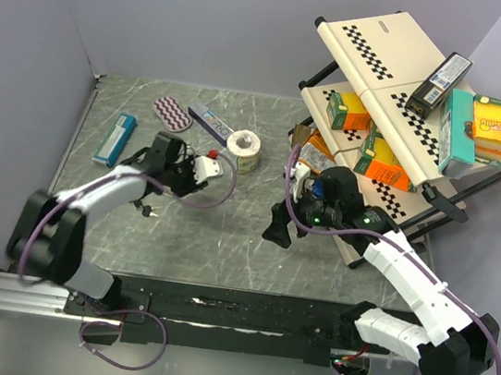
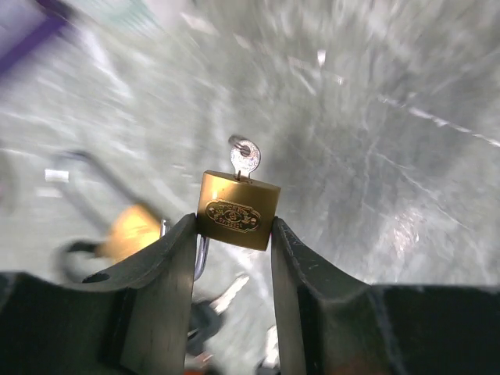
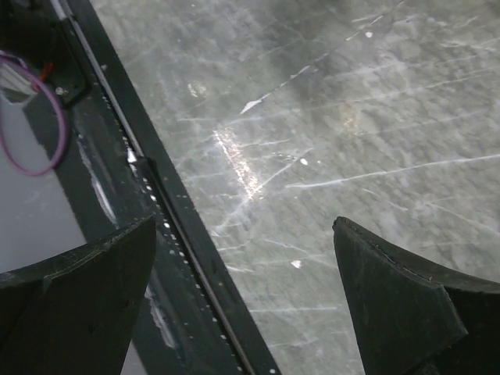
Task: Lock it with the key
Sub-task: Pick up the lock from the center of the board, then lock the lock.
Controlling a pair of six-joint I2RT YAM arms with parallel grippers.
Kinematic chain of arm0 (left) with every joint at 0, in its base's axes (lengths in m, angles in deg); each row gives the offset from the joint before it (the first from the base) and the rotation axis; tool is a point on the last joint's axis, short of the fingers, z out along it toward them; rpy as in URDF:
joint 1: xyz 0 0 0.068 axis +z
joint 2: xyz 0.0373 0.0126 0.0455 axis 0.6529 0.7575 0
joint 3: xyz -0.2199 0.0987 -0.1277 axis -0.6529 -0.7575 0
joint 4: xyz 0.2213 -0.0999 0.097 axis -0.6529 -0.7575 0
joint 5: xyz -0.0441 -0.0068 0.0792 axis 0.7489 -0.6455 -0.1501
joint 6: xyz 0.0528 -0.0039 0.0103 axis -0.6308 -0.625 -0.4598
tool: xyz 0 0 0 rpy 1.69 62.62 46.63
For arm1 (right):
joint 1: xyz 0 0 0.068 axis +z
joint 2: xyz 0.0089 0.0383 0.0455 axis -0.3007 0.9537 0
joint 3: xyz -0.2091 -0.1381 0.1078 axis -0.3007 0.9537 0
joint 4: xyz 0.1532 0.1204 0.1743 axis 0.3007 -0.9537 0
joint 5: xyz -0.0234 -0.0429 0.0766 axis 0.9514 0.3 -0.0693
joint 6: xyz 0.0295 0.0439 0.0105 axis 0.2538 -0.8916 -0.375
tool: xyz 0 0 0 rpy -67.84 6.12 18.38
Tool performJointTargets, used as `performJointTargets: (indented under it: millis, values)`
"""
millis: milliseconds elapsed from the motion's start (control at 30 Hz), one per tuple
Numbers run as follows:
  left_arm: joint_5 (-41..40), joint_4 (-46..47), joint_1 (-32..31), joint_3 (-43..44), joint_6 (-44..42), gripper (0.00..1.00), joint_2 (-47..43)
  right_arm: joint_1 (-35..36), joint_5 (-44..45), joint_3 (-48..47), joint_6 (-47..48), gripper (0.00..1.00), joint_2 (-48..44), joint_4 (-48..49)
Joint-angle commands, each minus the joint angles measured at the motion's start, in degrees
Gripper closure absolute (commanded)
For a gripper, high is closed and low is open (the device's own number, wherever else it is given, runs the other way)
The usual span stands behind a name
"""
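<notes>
1. Two black fingers of the left gripper (image 2: 233, 223) are closed to a narrow gap on the sides of a rectangular brass padlock (image 2: 237, 212). They hold it above the grey marbled table top (image 2: 406, 141), left of the scene's middle.
2. A small silver metal key (image 2: 245, 156) sits in the padlock's end face, the end turned away from the left wrist. Its round bow stands free beyond the fingertips, and its shank runs in line with the lock's long axis.
3. The steel shackle (image 2: 201, 258) shows only as a sliver on the wrist side, between the fingers. Whether it is pressed home cannot be told.
4. The right gripper (image 3: 244, 226) stands wide open with nothing in it, well above the table and away from the black rail (image 3: 180, 234) at the near edge.
5. In the overhead view the right gripper lies to the right of the left one and somewhat nearer, well apart from it.
6. As I judge it, the left arm has the lock, so the free right arm should take the key. It would need to travel left and farther in, close across the flat of the bow, then twist about the lock's long axis.
</notes>
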Motion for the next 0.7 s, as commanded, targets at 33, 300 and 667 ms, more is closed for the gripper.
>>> performJointTargets:
  millis: [33,300,667]
  values:
    - [6.1,4.6,-0.1,-6.0,-9.0,0.97,-16.7,-0.8,-4.8,-5.1,-5.4,0.0,2.5,3.3]
    - [6.2,7.2,-4.0,-16.1,-22.1,0.99,-39.6,-0.6,-12.8,-10.5,-16.4,0.0,8.5,6.5]
    - [-2.5,7.1,-15.3,-14.5,-21.8,0.99,-45.2,4.6,-12.6,-21.0,-22.2,0.05,19.5,11.0]
